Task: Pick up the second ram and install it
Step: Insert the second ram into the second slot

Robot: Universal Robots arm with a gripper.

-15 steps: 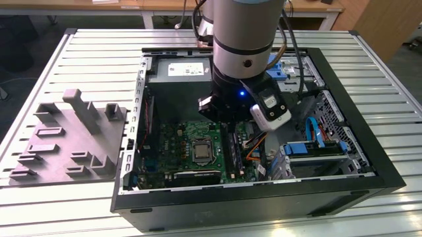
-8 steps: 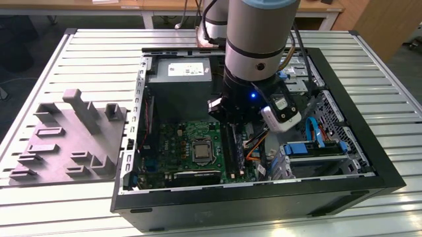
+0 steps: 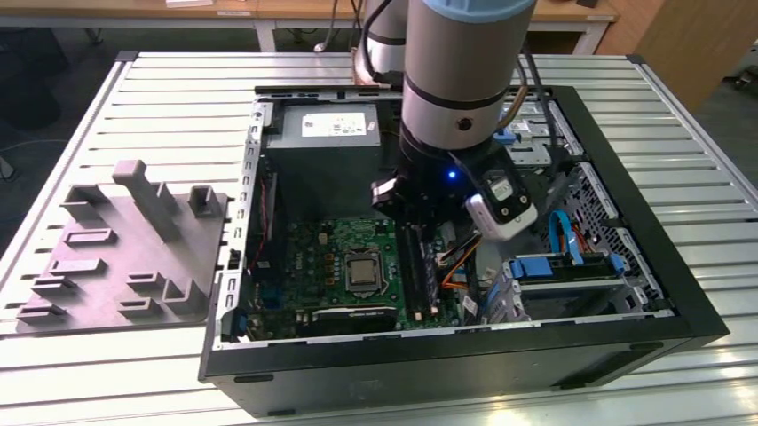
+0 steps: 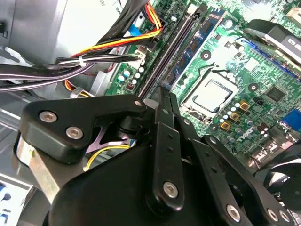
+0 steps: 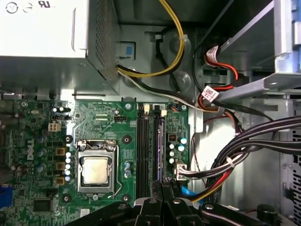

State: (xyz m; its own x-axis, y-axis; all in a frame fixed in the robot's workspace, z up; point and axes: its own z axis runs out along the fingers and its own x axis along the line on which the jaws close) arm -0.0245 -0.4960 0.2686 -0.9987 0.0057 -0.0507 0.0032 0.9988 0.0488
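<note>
In the second wrist view my fingers (image 4: 162,120) are drawn together with only a hairline between the tips, hanging over one end of the long black slots (image 4: 171,52) on the green motherboard (image 4: 237,70). I cannot tell whether they pinch anything. The second ram (image 4: 200,42) is a long, thin blue-green board with a row of dark chips, running along those slots from just beside my fingertips. In the first wrist view the second ram (image 5: 161,150) shows edge-on as a thin bluish line, in line with my fingers (image 5: 156,194) and well apart from the processor socket (image 5: 96,169).
</note>
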